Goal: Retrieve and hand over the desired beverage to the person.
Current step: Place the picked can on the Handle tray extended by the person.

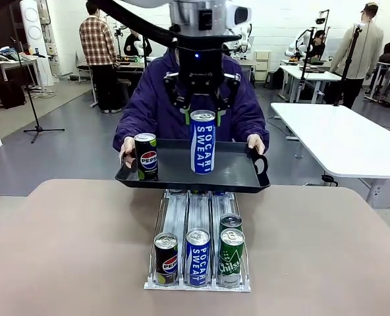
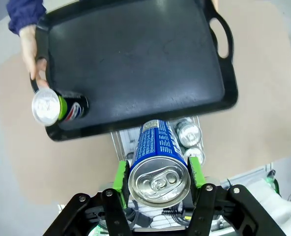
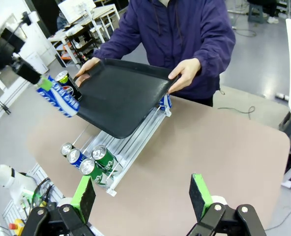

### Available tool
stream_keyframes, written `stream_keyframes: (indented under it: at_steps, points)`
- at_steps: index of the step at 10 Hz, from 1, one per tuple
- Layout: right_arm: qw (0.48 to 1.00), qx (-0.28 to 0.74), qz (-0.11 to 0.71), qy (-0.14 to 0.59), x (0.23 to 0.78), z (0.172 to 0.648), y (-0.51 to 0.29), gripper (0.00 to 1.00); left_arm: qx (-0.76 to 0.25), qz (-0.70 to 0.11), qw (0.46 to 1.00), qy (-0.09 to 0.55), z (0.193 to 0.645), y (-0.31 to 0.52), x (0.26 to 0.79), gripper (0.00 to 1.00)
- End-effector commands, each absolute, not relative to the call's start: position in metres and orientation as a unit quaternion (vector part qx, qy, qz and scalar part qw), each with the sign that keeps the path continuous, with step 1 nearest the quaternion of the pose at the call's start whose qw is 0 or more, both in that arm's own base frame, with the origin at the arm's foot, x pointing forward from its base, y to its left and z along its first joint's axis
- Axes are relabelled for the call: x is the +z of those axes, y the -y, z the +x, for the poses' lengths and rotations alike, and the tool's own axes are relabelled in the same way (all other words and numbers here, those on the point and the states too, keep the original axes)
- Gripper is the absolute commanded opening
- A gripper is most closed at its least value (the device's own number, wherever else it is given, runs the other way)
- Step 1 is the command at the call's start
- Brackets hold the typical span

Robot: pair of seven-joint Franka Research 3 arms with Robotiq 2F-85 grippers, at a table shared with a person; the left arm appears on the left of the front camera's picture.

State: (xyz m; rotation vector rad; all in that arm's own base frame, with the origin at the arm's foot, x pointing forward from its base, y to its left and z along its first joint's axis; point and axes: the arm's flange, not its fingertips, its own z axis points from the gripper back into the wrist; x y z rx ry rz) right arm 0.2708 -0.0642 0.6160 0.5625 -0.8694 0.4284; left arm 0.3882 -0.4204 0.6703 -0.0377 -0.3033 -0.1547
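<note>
Handover stage, basically: beverage already pulled and up in front of the tray, just not let go yet.

Biggest first. Tan tabletop (image 1: 70,243) up front, with the person (image 1: 149,99) in the purple jacket at the far side, holding out a black tray (image 1: 234,172) by both handles, above the back end of the can rack (image 1: 198,284). Sitting in the rack's front row: a Pepsi, another Pocari Sweat, a Sprite, with another behind it.

Then the left tool (image 1: 202,112), coming straight down from above and pinching the blue Pocari Sweat can (image 1: 202,141) near its top rim, green pads (image 2: 120,175) pressed against both sides. Can upright just short of the tray's near edge; bottom still outside the tray, not over the tray floor yet. Pepsi can (image 1: 145,155) already standing at the tray's corner by the person's hand (image 1: 127,150).

Right tool (image 3: 141,191) spread wide, gripping nothing, hanging well back over the tabletop.

Next, probably: settle the can flat on the tray, spread the pads, lift straight up so as not to tip it. Wobbly hand-held tray, so gently.
</note>
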Motion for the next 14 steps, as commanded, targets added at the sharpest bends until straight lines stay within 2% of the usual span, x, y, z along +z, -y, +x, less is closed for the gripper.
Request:
stream_keyframes:
  at_steps: [1, 6, 9, 14]
  points:
    - [0.841, 0.211, 0.280, 0.413, 0.615, 0.274, 0.064, 1.00, -0.048, 0.006, 0.985, 0.167, 0.422, 0.447, 0.681, 0.58]
    - [0.841, 0.211, 0.280, 0.413, 0.615, 0.274, 0.064, 1.00, -0.037, -0.030, 0.983, 0.179, 0.482, 0.472, 0.649, 0.58]
    - [0.841, 0.211, 0.280, 0.413, 0.615, 0.274, 0.064, 1.00, -0.037, -0.025, 0.987, 0.152, 0.486, 0.484, 0.620, 0.58]
    - [0.841, 0.211, 0.280, 0.413, 0.615, 0.274, 0.064, 1.00, -0.042, -0.023, 0.991, 0.125, 0.487, 0.486, 0.605, 0.58]
